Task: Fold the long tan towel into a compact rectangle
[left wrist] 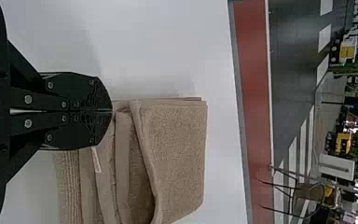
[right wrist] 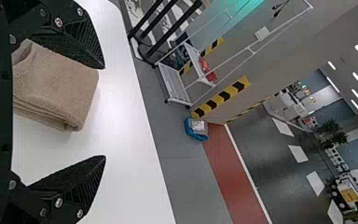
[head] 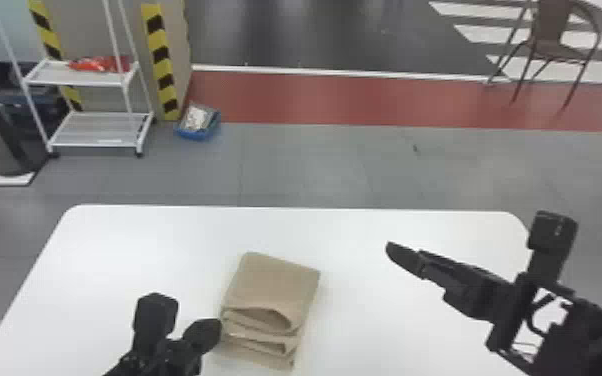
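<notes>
The tan towel (head: 275, 285) lies folded into a thick, layered stack on the white table, its loose folds facing the near side. At the stack's left edge is my left gripper (head: 212, 330). In the left wrist view, the left gripper (left wrist: 111, 111) has its fingers pressed together right by the edge of the towel (left wrist: 175, 158); no cloth can be made out between them. My right gripper (head: 392, 247) hangs over the table to the right of the towel, apart from it. The right wrist view shows the right gripper (right wrist: 103, 112) wide open, with the towel (right wrist: 60, 86) beyond its fingers.
The white table (head: 140, 240) has bare surface around the towel. Beyond its far edge are a white shelf rack (head: 97, 130), a blue bin (head: 199, 125) and a brown chair (head: 555, 47) on the floor.
</notes>
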Tool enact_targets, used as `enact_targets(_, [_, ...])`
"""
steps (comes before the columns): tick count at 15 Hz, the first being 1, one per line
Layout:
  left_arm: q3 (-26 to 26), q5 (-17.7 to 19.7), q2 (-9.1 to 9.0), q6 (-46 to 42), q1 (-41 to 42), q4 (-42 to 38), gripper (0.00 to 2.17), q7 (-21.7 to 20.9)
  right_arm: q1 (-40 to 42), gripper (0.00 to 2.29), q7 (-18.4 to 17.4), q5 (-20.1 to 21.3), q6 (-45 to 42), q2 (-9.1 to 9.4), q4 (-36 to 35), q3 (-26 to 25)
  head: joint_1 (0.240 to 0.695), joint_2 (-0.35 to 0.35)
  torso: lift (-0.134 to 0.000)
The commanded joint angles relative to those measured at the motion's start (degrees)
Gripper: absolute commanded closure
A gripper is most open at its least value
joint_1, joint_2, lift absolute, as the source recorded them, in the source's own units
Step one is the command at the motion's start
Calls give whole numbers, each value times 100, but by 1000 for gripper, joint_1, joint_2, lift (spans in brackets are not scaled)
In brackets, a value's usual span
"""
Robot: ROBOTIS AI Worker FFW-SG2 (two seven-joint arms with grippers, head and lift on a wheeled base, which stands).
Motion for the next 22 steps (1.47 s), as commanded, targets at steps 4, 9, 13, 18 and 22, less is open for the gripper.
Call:
enact_targets(4, [-47, -141, -12, -178, -56, 244, 1878, 12, -38, 232, 17, -68, 180, 5, -44, -15, 695, -107, 0])
enact_targets(9, [-152, -141, -12, 279, 296, -169, 1878, 12, -38, 232, 34, -77, 197, 5, -52, -15, 695, -103, 0])
enact_targets(13, [-372, -168, -12, 472, 577, -626, 1878, 117, -21, 232, 43, -68, 250, 5, -44, 56, 695, -130, 0])
enact_targets(18, [-170, -185, 50, 385, 717, -1101, 1868, 135, -161, 235, 659, 547, 373, -281, -79, 592, 695, -128, 0])
enact_targets(22, [-47, -115, 67, 666, 911, -1567, 1868, 38, -733, 259, 2847, 2885, 373, -325, 88, 1743, 695, -35, 0])
